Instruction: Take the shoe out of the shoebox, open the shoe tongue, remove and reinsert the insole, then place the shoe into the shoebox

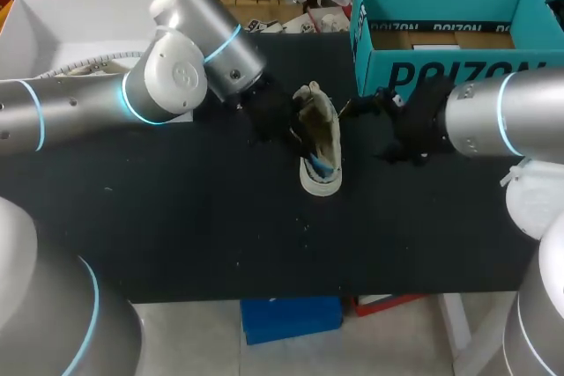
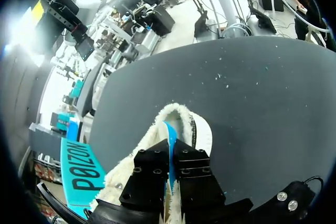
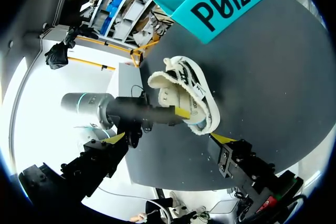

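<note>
**Insole pinched, shoe unbraced**

The shoe (image 1: 319,143) lies on the desk (image 1: 176,235), with the shoebox (image 1: 441,68) beyond it to the right. The left hand (image 2: 170,156) reaches into the shoe's opening, clenched on the thin blue insole (image 2: 168,132). The right hand (image 3: 169,138) hovers to the right of the shoe, spread wide and grasping nothing.

This looks like the insole step. It would go best with the insole drawn along the shoe's length, not bent sideways. The right hand should first brace the shoe so it does not drag.

The left hand's yellow tips are hidden in its own wrist view. I cannot tell how deep the insole sits, and the tongue cannot be made out.
</note>
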Tool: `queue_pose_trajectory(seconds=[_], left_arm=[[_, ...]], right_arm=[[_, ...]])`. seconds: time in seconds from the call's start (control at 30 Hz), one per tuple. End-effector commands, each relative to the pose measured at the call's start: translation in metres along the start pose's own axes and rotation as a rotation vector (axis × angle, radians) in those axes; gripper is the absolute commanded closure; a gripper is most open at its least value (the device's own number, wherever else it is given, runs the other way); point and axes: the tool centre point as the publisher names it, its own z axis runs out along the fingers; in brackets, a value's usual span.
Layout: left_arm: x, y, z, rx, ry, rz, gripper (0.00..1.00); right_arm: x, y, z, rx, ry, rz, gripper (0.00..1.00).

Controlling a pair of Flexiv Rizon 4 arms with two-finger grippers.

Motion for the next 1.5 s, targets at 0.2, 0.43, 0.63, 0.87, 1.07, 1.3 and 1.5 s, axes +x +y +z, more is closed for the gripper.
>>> queue_pose_trajectory(seconds=[0.2, 0.43, 0.63, 0.87, 1.07, 1.3, 1.5], left_arm=[[-0.003, -0.001, 0.022, 0.054, 0.051, -0.002, 0.55], [0.002, -0.018, 0.002, 0.074, 0.04, 0.011, 0.13], [0.002, -0.033, -0.026, 0.054, 0.04, 0.044, 0.42], [0.002, -0.04, -0.035, 0.015, 0.09, 0.064, 1.0], [0.008, -0.031, -0.022, -0.087, 0.205, 0.078, 1.0], [0.008, -0.023, -0.009, -0.127, 0.243, 0.084, 1.0], [0.011, -0.017, 0.002, -0.142, 0.265, 0.084, 1.0]], right_arm=[[-0.002, 0.002, -0.004, 0.043, 0.006, -0.001, 0.0], [-0.002, 0.002, -0.004, 0.043, 0.006, -0.001, 0.0], [-0.002, 0.002, -0.004, 0.043, 0.006, -0.001, 0.0], [-0.002, 0.002, -0.004, 0.043, 0.006, -0.001, 0.0], [-0.002, 0.002, -0.004, 0.043, 0.006, -0.001, 0.0], [-0.002, 0.002, -0.004, 0.043, 0.006, -0.001, 0.0], [-0.002, 0.002, -0.004, 0.043, 0.006, -0.001, 0.0]])
